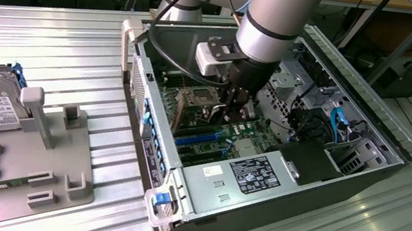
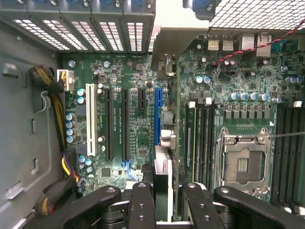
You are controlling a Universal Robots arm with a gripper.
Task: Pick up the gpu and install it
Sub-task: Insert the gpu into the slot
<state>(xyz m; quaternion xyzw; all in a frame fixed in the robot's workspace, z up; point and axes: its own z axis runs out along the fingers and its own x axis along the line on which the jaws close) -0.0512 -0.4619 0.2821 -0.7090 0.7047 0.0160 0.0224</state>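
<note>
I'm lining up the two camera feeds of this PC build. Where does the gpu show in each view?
Exterior view: the gpu stands on edge inside the open computer case, below the gripper, above the blue slots.
Wrist view: the gpu is seen edge-on, running from the gripper up to its pale bracket, beside the blue slot.
Shared landmark: the CPU socket.

Ribbed bare metal on the desk (image 1: 54, 37), dull silver with soft sheen. Matt grey plastic for the holder tray (image 1: 58, 173) at lower left of the exterior view. Painted black sheet steel on the computer case (image 1: 359, 181). Matt black plastic on the end effector (image 2: 164, 202) fingers (image 2: 143, 205), gripping the gpu (image 2: 167, 95), glossy green board edge-on with pale metal bracket.
</note>
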